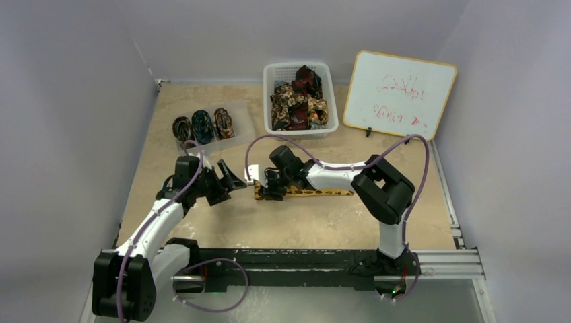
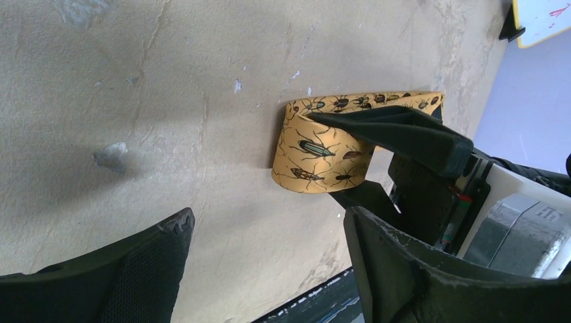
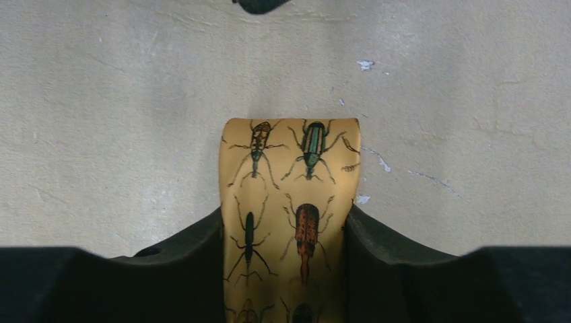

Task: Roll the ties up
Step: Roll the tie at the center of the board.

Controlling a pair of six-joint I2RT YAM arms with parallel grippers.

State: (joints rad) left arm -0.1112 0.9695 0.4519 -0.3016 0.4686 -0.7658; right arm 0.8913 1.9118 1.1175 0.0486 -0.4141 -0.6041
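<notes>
top view: the golden-yellow tie (image 1: pixel 316 192) lies on the table (image 1: pixel 303 229), on the arms' side of the basket (image 1: pixel 299 65), its end curled.
left wrist: the left claw (image 2: pixel 269 222) is spread and empty, facing the curl, probably ready to steady it.
right wrist: the right claw (image 3: pixel 286 269) pinches the tie's edges, likely to turn the roll.

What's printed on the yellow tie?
Beetles and other insects; the tie shows best in the right wrist view.

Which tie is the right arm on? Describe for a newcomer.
On the table, in front of the white basket, one yellow tie lies stretched out, its folded end between the right gripper's fingers. Only it is yellow with beetles; the other ties are dark, heaped or rolled.
</notes>
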